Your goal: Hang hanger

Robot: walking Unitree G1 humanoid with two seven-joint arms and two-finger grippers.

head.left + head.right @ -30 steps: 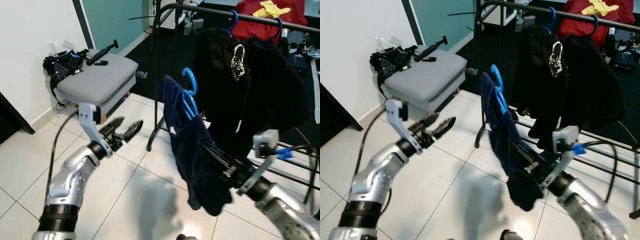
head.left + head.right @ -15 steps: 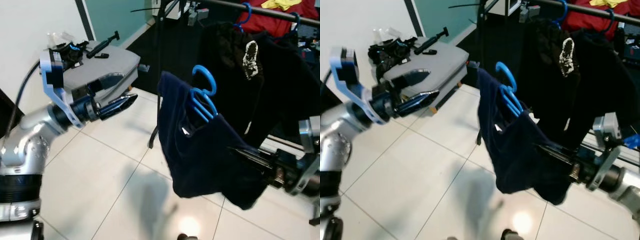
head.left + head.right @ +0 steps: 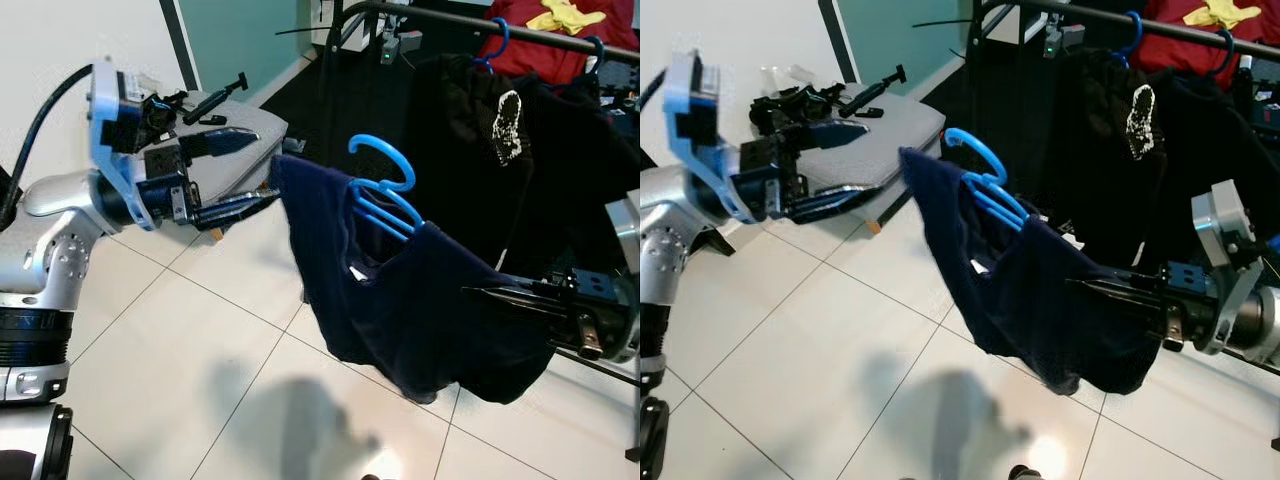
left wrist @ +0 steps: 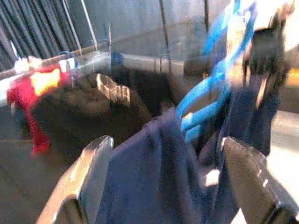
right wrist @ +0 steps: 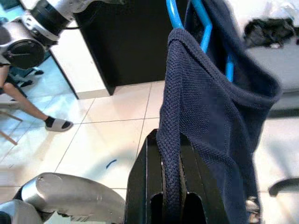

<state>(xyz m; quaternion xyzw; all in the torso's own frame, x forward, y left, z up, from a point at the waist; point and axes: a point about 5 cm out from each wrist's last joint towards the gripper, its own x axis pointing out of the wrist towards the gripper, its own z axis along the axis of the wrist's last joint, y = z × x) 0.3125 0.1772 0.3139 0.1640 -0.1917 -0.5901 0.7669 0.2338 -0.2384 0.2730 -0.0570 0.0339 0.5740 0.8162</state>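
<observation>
The right claw [image 3: 1090, 288] pinches the limp navy sweater [image 3: 420, 310]; the left claw [image 3: 255, 178], spread, reaches its shoulder. Better grasp the stiff, light blue hanger [image 3: 383, 190] by its hook.

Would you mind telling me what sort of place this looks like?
Probably a home laundry or dressing corner: a black metal clothes rail hung with dark garments, white floor tiles, and a grey cushioned seat.

Blue hanger [image 3: 385, 195] draped with navy garment [image 3: 420, 310]
</observation>
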